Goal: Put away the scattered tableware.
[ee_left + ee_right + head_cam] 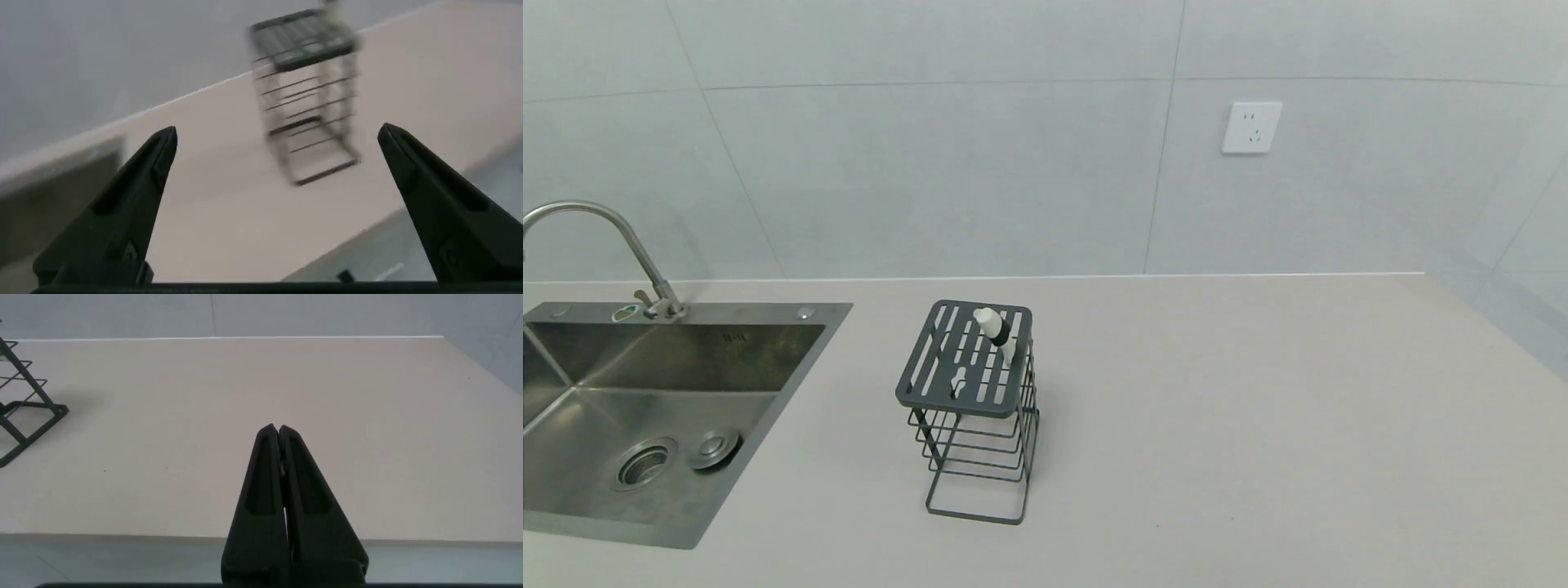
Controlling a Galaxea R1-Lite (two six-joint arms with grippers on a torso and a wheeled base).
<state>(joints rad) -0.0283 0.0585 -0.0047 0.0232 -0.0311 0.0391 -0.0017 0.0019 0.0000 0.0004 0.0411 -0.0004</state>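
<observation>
The left gripper point(274, 204) hangs with its two black fingers point(135, 208) spread wide and nothing between them. It is held back from the front edge of the pale beige countertop point(1258, 425) and aimed across it at the dark grey wire rack with a slotted top point(964, 359), which stands well apart from it. The right gripper point(279, 437) has its fingers pressed flat together on nothing, and points level over bare counter toward the tiled wall. The left arm is moving, while the right looks parked clear of the work rather than poised to pick anything. A white utensil handle with a black band point(995, 331) stands upright in a rear slot of the rack, dropped there so the slot keeps it vertical. A smaller white tip point(958, 380) pokes through a nearer slot; what it belongs to is unclear. Beside the rack, on the robot's left, lies the stainless steel sink point(727, 311) with its curved faucet point(605, 229). The putting away seems done.
</observation>
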